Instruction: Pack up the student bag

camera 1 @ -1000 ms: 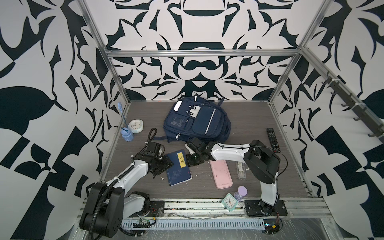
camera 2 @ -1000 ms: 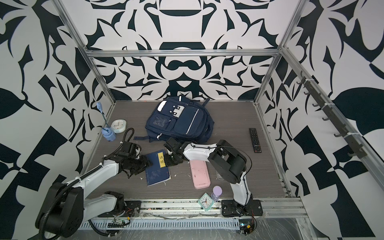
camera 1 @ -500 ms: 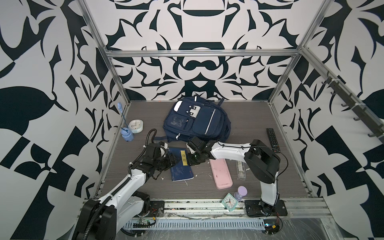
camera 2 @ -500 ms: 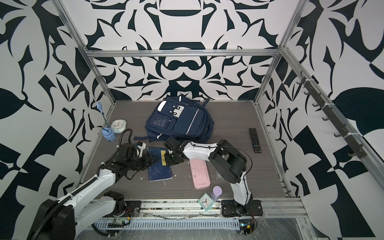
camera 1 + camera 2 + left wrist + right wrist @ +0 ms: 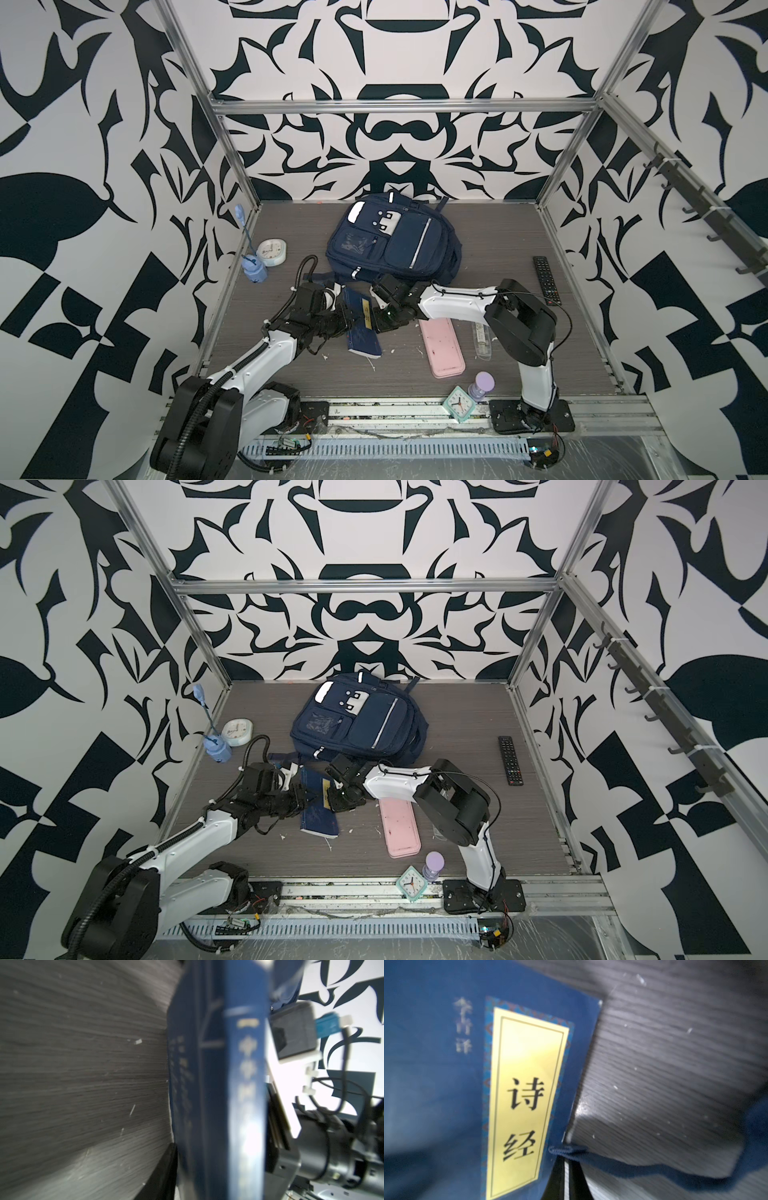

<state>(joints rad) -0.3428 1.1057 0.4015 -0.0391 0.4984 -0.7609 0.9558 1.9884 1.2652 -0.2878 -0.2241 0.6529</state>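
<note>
Top views both show the bag (image 5: 395, 243) (image 5: 357, 725) lying flat on the floor (image 5: 498, 249), pockets up, with its top end by the back wall. Just off the bag's bottom edge, a blue book (image 5: 361, 332) rests tilted with its spine raised. The left gripper (image 5: 348, 322) meets the book on the spine side and the right gripper (image 5: 377, 323) meets it on the yellow-label side. In the left wrist view the spine fills the centre. One dark finger (image 5: 164, 1169) lies against the cover and the other is hidden behind the book. The book sits between the jaws, but it cannot be told whether they clamp it. In the right wrist view the jaws are together, with the fingertips (image 5: 564, 1180) at the book's label-side edge, where a navy strap (image 5: 612, 1162) ends. It cannot be told whether the strap is pinched. A pink case (image 5: 442, 349) lies farther from the bag than the book, beside the right arm. A remote (image 5: 545, 277) lies well apart from the bag's right side. A round clock (image 5: 271, 253) and a stalked blue object (image 5: 254, 272) stand off the bag's left side. A square clock (image 5: 459, 403) and a purple bottle (image 5: 482, 382) stand farthest from the bag, at the front rail.
</note>
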